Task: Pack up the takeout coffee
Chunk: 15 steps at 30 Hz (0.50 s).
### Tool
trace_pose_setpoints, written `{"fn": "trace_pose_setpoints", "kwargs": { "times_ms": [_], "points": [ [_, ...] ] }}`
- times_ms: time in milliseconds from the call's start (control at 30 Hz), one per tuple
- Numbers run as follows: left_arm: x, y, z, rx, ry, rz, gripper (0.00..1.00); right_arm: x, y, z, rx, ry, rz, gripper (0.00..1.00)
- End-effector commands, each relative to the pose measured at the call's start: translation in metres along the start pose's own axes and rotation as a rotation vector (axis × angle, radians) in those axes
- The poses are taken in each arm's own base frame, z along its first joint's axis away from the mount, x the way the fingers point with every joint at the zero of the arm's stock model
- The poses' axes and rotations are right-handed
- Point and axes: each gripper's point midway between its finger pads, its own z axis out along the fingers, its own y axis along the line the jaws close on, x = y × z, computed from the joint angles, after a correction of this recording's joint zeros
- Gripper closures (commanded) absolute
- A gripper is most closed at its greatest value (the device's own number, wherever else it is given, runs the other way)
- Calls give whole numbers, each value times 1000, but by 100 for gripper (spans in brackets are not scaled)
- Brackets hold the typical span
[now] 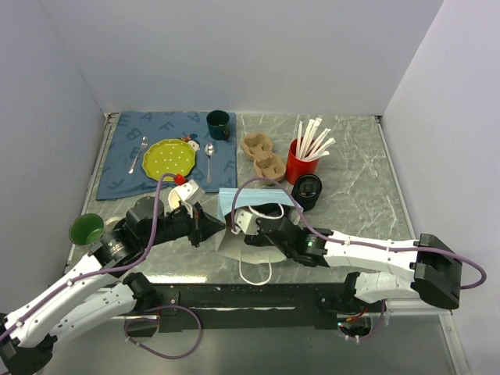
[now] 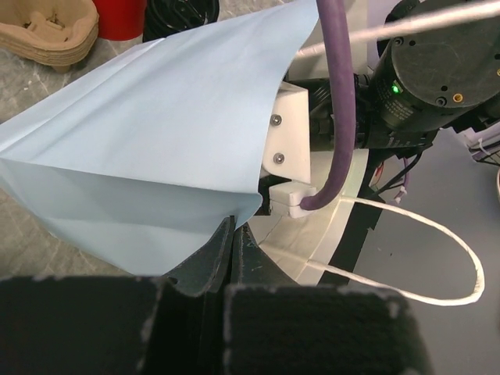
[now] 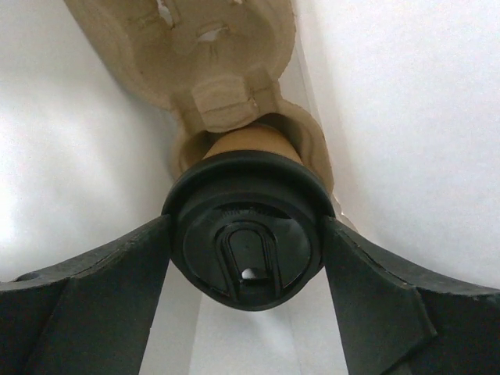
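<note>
The takeout coffee sits in a brown cup tray inside the blue paper bag, which lies on the tabletop. The left end effector is closed tight on the bag's edge. The right end effector is inside the bag. Its fingers sit right against both sides of the black lid. I cannot tell if they squeeze it.

Grey marbled table, carrying blue cloth back left, carton trays and red cup mid-back. Also black round item beside red cup, green cup at left edge, bag near front.
</note>
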Motion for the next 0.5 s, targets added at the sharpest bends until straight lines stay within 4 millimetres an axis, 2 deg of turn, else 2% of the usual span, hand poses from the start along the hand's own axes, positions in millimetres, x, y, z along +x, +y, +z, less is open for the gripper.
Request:
{"fn": "trace_pose_setpoints", "kwargs": {
  "times_ms": [0,467],
  "points": [
    [-31,-14,-6,36,-79,23,99,-3,-10,-7,4,13,57,13],
    [-35,-12,2,27,-68,16,99,-8,-13,-28,-64,9,57,5]
  ]
}}
